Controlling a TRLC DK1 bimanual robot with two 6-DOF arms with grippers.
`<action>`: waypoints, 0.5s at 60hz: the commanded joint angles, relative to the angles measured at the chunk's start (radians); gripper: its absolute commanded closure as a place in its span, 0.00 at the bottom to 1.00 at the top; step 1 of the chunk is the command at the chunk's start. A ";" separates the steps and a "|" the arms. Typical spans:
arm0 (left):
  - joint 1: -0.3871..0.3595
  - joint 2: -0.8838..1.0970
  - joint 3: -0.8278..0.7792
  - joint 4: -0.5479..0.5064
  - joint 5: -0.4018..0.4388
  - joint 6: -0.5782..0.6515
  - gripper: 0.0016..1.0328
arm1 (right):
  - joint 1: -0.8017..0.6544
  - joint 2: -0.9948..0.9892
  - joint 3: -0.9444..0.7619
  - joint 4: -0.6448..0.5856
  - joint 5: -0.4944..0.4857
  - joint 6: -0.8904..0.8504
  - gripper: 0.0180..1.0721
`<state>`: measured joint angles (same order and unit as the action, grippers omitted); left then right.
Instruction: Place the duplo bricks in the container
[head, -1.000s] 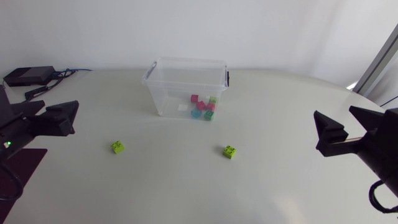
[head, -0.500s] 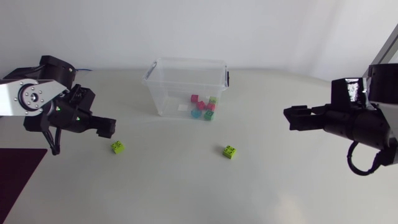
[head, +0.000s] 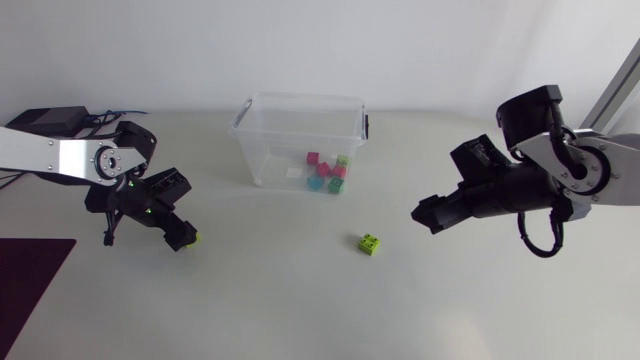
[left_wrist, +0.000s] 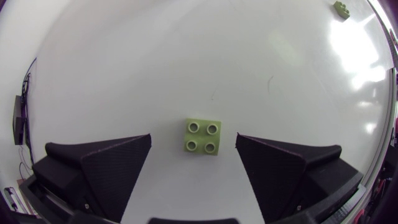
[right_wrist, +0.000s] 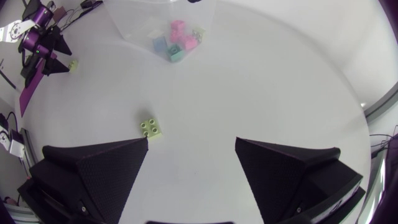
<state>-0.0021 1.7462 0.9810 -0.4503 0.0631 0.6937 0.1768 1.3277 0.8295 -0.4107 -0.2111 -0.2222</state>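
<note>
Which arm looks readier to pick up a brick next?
Left. The left gripper, open, straddles a green brick lying between its fingers. The right gripper, also open, hangs short of the other brick, not over it.

Pretty sure this is a robotics lab. Plain white bench (head: 300, 310), the left arm (head: 50, 155) and right arm (head: 578, 166) coming in from the sides, a black box (head: 45, 121) with cables (head: 108, 116) in the corner. The props are toy bricks (head: 326, 172) in and around a clear container (head: 262, 152).
</note>
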 joint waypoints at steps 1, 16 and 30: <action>0.011 0.062 -0.010 0.005 0.030 0.089 0.13 | 0.029 0.054 0.016 -0.017 -0.005 -0.141 0.04; 0.040 0.104 -0.008 0.012 0.144 0.211 0.63 | 0.078 0.176 0.033 -0.002 -0.010 -0.200 0.05; 0.082 0.041 0.021 -0.160 0.290 0.290 0.76 | 0.145 0.275 0.053 0.038 -0.030 -0.244 0.09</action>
<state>0.0780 1.8217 0.9932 -0.5724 0.3401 0.9314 0.2855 1.5726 0.8661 -0.3859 -0.2329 -0.4282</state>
